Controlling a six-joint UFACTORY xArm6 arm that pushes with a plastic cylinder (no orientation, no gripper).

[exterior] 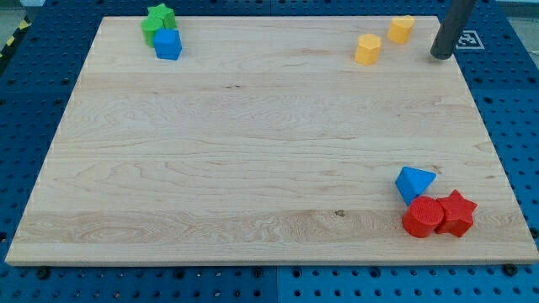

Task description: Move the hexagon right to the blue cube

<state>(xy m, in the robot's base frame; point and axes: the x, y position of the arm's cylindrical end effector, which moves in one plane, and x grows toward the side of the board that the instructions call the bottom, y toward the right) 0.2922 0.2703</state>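
Two yellow blocks lie near the view's top right. One point(368, 50) looks like a hexagon. The other point(401, 29), up and to its right, looks like a heart. The blue cube point(168, 44) sits at the top left, touching a green star point(158, 18) just above it. My tip point(440, 55) rests at the board's top right edge. It is to the right of both yellow blocks and touches neither. The dark rod runs up out of the view.
A blue triangular block point(414, 183), a red cylinder point(421, 218) and a red star point(457, 213) are clustered at the bottom right corner. The wooden board point(253, 151) lies on a blue perforated table.
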